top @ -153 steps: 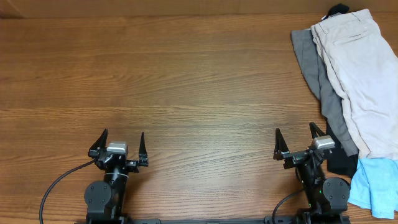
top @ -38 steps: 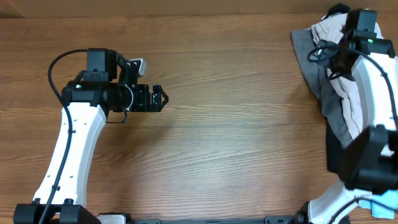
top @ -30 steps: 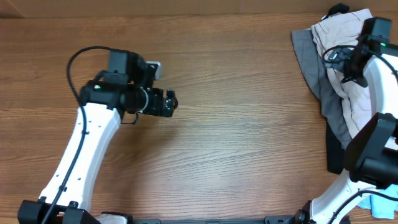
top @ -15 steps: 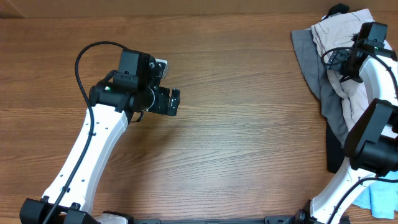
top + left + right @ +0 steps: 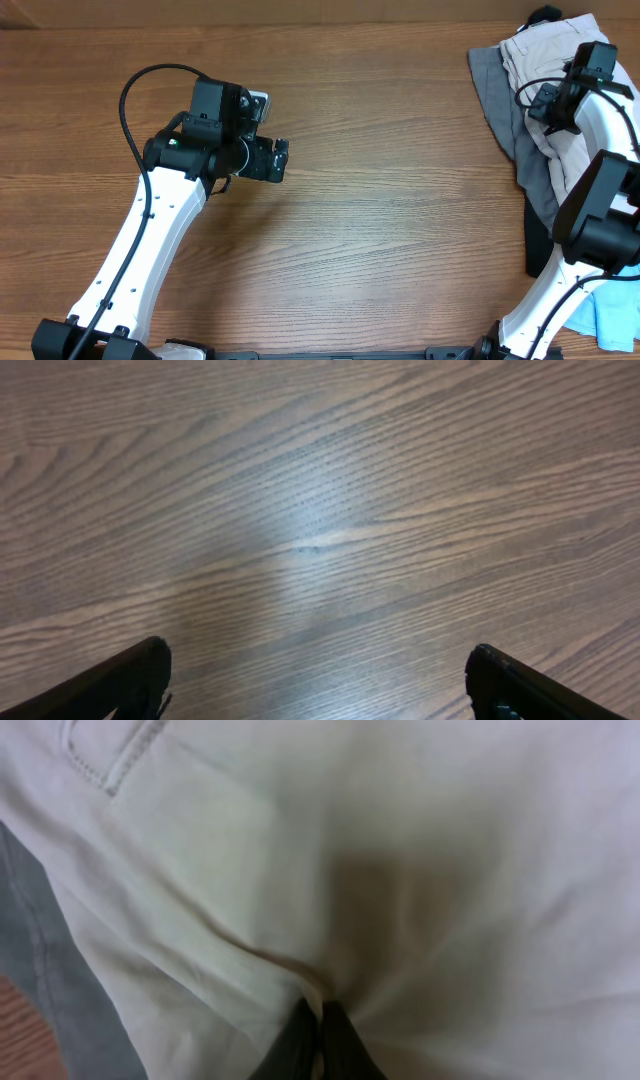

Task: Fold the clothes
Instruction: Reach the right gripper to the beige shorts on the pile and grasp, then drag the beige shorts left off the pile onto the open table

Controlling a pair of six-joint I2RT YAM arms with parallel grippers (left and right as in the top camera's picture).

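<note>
The clothes, beige shorts (image 5: 525, 55), lie on top of a pile at the table's far right. My right gripper (image 5: 546, 102) is down on them. In the right wrist view its black fingers (image 5: 300, 1040) are pressed together with a ridge of the shorts (image 5: 450, 840) pinched between them, and a pocket seam shows at the upper left. My left gripper (image 5: 283, 160) hovers over bare wood left of centre. Its fingers (image 5: 130, 675) stand wide apart with nothing between them, so the left gripper (image 5: 318, 655) is open.
A grey garment (image 5: 495, 95) lies under the shorts and shows beside them (image 5: 40, 950). A light blue garment (image 5: 610, 320) sits at the near right corner, with a dark item (image 5: 540, 250) between. The wooden table (image 5: 380, 230) stretches between the arms.
My right gripper has come down on the shorts and shut on a fold of the fabric. The left arm has swung a little to the right and stayed open.
</note>
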